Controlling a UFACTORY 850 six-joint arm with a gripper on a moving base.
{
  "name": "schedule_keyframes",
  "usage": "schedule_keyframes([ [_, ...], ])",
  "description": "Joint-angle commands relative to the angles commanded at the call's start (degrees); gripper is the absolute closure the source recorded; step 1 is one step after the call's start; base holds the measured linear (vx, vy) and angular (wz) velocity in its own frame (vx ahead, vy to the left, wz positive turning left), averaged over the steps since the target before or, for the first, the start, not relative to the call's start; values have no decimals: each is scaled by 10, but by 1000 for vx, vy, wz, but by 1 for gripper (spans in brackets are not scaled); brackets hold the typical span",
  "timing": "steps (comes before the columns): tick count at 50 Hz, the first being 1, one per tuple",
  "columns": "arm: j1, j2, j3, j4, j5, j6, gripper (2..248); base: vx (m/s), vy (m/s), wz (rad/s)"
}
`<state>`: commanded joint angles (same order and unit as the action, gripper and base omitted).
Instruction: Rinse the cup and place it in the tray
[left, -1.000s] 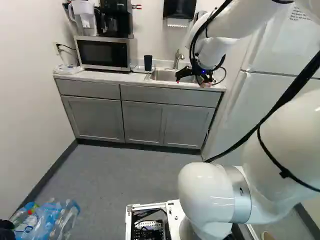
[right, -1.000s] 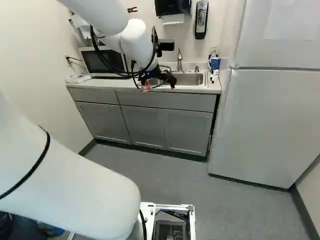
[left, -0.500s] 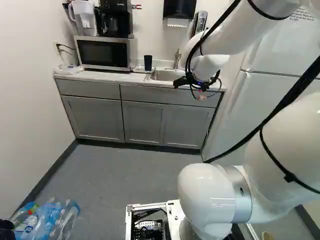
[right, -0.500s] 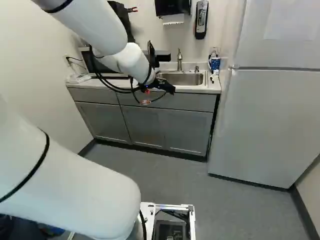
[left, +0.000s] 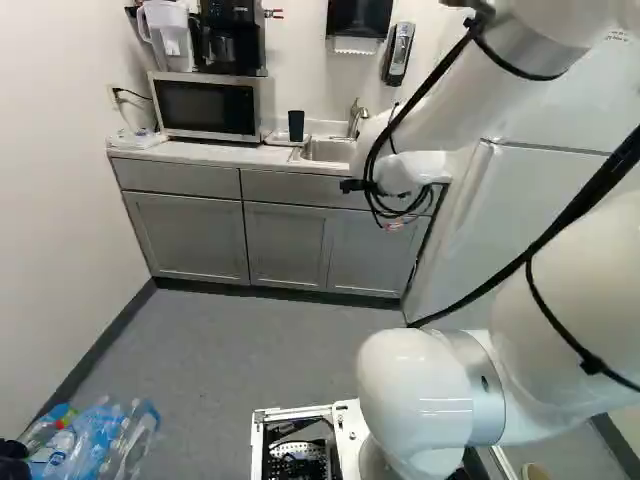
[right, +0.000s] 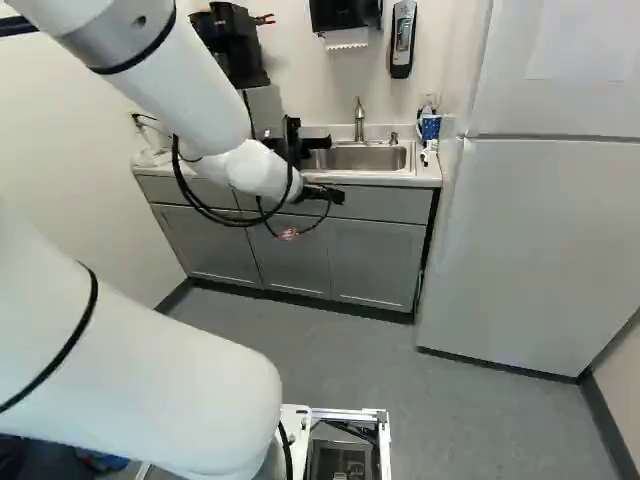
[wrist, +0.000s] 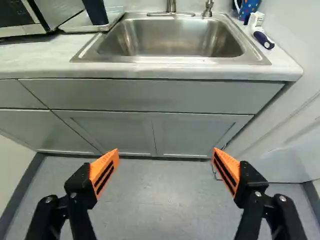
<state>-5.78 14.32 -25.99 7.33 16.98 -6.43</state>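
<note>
Gripper state: the gripper (wrist: 165, 151) is spread wide, with nothing between its orange pads (wrist: 107, 159). Cup position: the dark cup (left: 296, 125) stands in the tray (wrist: 82, 29), beside the sink (wrist: 170, 59), on the side toward the microwave (left: 207, 107). Key relation: the cup lies well ahead of the gripper and to the robot's left, its long axis vertical. The cup was already in place earlier; whether the cup is rinsed cannot be determined. The next move likely goes down toward the cabinet doors under the sink. If a grasp is required, advance forward and left; a sideways brush risks tipping the cup
</note>
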Motion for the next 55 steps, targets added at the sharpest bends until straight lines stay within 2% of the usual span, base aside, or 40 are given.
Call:
schedule_keyframes([
  [27, 27, 8, 97, -34, 152, 30, 3, 0, 0, 0],
  [55, 46, 13, 166, -58, 261, 51, 3, 0, 0, 0],
])
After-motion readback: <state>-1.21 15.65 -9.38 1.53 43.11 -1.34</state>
